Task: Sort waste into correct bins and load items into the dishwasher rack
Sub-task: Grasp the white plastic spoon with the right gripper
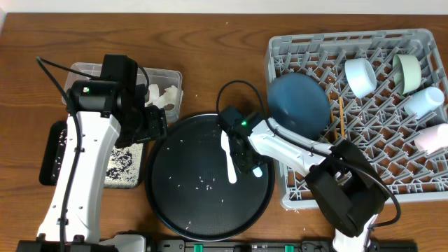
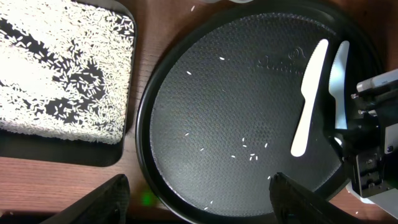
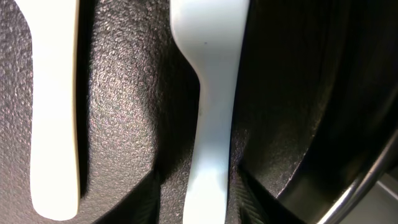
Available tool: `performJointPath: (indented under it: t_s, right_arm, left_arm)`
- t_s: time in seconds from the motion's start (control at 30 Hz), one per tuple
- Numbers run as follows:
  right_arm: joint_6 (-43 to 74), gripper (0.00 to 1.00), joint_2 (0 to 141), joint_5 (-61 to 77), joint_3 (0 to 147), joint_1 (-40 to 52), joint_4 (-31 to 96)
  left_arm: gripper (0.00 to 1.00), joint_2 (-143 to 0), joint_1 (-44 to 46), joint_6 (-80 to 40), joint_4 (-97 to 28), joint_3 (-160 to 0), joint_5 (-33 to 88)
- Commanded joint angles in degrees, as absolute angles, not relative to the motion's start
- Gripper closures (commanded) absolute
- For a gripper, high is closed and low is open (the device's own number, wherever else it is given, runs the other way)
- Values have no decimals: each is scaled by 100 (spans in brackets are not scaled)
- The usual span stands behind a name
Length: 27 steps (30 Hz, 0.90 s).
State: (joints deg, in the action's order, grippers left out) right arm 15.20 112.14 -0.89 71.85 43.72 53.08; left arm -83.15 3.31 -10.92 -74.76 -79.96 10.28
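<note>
My right jaws are reaching down over the right side of the round tray (image 1: pixel 175 210), which is sitting on the worktop (image 1: pixel 210 42) between the flat tray (image 2: pixel 62 152) and the rack (image 1: pixel 350 36). They are straddling the handle of a knife (image 3: pixel 208 93), one on each side and very close to it; I cannot tell whether they are pinching it or only bracketing it. The knife is lying flat on the round tray, near its right rim. The other knife (image 1: pixel 228 157) is lying just beside it on the left, roughly parallel and apart from it.

My left jaws are hovering over the round tray's left edge, spread wide and carrying nothing. Loose rice (image 2: pixel 249 155) is lying scattered over the middle of the round tray. A far thicker layer of grains (image 2: pixel 62 74) is covering the flat tray. Behind that, the tub (image 1: pixel 84 70) is holding napkins (image 1: pixel 164 94).

In the rack, the dish (image 1: pixel 299 105) is leaning at the left side with chopsticks (image 1: pixel 341 119) just beside it, and the green bowl (image 1: pixel 408 72) and pink cup (image 1: pixel 432 138) are resting along the right side.
</note>
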Motion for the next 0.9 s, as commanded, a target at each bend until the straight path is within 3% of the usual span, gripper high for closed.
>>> performJointPath:
  t_s: [0.0,0.7,0.87]
  right_arm:
    - [1584,71,11310,-152,7188,4407,5321]
    - [1809,91,11308,-150,7190,4407,5336]
    - [1822,91,11266,-148,7242,4407,5358]
  left_arm:
    - [27,-8311,320,-1166,-7491,-7972,978]
    - [27,-8311,320,-1166,-7476,-7972,978]
    - [27,-8311,320,-1166,-7474,-7972,978]
